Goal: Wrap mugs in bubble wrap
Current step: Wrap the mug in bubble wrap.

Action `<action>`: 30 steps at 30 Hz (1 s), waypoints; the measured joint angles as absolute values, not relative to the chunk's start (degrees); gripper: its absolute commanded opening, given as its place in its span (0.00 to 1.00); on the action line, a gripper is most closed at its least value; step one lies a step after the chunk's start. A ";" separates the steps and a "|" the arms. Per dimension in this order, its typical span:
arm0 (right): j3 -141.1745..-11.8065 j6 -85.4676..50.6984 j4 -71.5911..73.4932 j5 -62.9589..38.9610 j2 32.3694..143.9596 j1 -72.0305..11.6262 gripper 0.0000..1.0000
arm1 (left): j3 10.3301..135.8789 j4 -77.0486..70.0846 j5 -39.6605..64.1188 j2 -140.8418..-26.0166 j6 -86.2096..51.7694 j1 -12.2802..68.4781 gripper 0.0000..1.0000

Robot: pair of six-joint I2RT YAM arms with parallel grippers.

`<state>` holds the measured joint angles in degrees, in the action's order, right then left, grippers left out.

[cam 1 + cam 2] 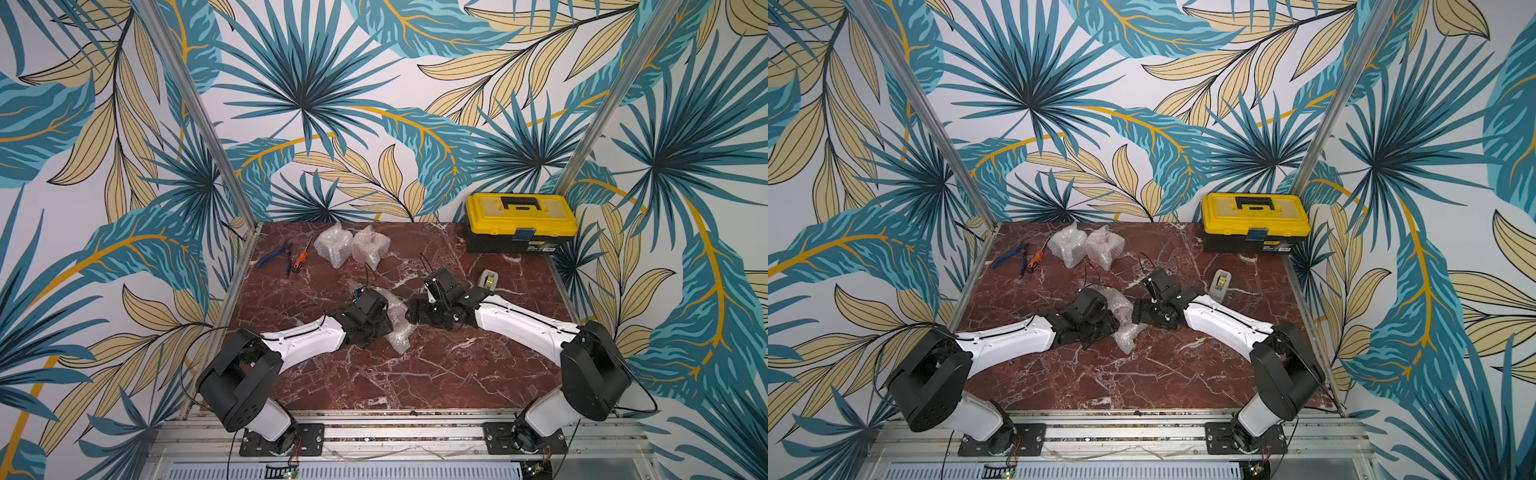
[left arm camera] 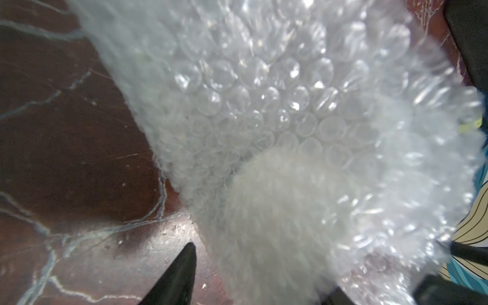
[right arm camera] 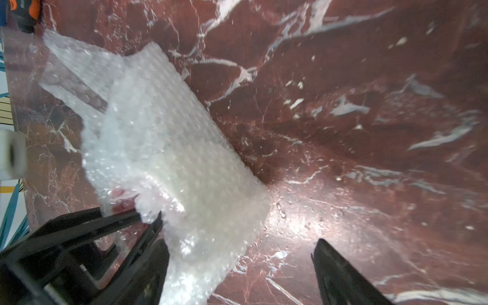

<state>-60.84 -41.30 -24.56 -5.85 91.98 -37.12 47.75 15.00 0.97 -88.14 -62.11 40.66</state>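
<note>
Though toolbox (image 1: 521,222) label blurs, left gripper (image 2: 261,266) is part open at bubble wrap (image 2: 264,105); right gripper (image 3: 240,244) gapes.

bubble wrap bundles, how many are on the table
3. Two back bundles sit side by side near the pliers; a third bundle lies in the middle of the table. More could be hidden.

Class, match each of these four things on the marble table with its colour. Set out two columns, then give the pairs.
1 toolbox
2 pliers
3 screwdriver
4 bubble wrap

A orange handle
B translucent white
C yellow lid, black base
D blue handles

Pairs: 1-C, 2-D, 3-A, 4-B
</note>
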 measured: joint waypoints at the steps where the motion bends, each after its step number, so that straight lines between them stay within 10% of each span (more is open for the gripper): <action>1: -60.49 -42.04 -23.57 -6.79 92.75 -37.32 0.86 | 47.75 15.07 0.97 -88.14 -62.22 40.69 0.59; 17: -63.51 -43.33 -20.03 -9.93 102.19 -37.60 0.81 | 46.94 16.34 0.56 -84.79 -60.73 38.79 0.74; 30: -65.82 -42.26 -22.57 -9.63 103.42 -37.50 0.80 | 44.60 9.80 9.10 -80.55 -52.49 16.32 0.71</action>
